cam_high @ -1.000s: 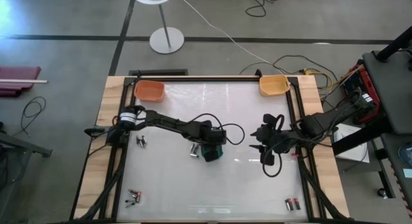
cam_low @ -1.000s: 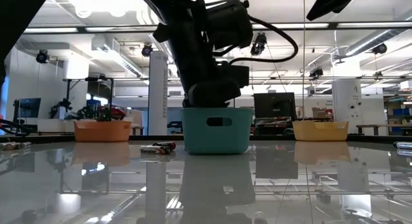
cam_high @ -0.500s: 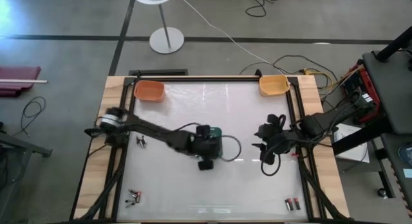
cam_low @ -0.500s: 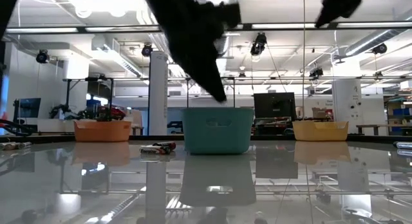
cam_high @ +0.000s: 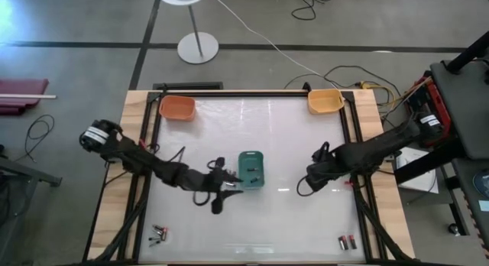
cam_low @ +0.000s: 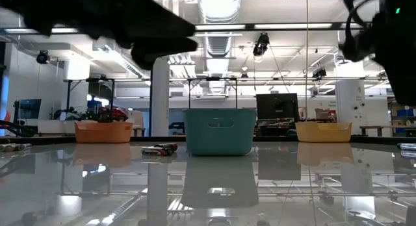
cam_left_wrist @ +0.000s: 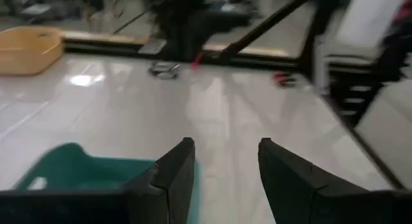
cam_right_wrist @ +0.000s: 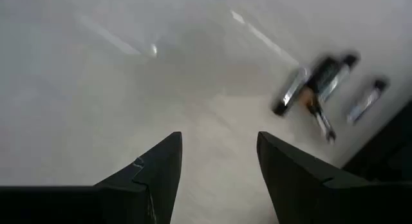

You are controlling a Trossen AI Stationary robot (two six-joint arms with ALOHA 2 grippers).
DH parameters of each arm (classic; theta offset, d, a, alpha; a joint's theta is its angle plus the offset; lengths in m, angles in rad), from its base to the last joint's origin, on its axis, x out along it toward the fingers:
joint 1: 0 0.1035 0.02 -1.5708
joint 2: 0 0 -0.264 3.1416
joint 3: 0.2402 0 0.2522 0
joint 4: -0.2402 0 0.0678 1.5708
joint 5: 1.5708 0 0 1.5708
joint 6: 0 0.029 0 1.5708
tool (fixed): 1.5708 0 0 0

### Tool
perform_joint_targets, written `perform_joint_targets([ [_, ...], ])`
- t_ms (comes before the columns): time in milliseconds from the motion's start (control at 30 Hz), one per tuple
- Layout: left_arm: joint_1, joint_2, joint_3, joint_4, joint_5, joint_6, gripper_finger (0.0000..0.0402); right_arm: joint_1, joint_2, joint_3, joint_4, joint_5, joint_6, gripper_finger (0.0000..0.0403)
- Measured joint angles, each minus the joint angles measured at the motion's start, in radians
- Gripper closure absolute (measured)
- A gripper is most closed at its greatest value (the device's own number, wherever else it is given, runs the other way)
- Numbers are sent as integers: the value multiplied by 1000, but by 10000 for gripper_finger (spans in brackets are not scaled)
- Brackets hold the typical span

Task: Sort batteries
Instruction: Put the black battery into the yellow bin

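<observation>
Sorting batteries is the job, and right now both arms are w/o a load, between picks. On the big desk point(cam_high: 290, 220) the teal bin point(cam_high: 250, 168) sits mid, w/ an orange bin point(cam_high: 176, 107) and a yellow bin point(cam_high: 324, 100) at the far corners. The left tool point(cam_high: 216, 209) is just beside the teal bin, fingers apart, nothing in them. The right tool point(cam_high: 302, 188) is near the right edge, fingers apart too, empty. Batteries point(cam_high: 158, 234) lie at the near left corner; more batteries point(cam_high: 348, 241) near right. Next: I think an arm must reach a cell and pinch it. One sec ago the left tool was over the teal bin; now it has pulled back. The right tool dipped lower.
</observation>
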Motion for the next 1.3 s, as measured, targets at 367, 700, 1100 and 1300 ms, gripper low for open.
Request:
perform_joint_targets([
  [367,-48,75,-274,652,84,166,251,-142,20,-120,44,-88,156,223],
  [700,-79,77,-334,653,89,158,251,-226,19,-203,113,-130,151,263],
  [1100,-82,77,-332,656,91,163,251,-260,16,-277,214,-154,126,261],
  [1300,-82,77,-331,656,91,163,251,-264,17,-277,216,-145,126,290],
])
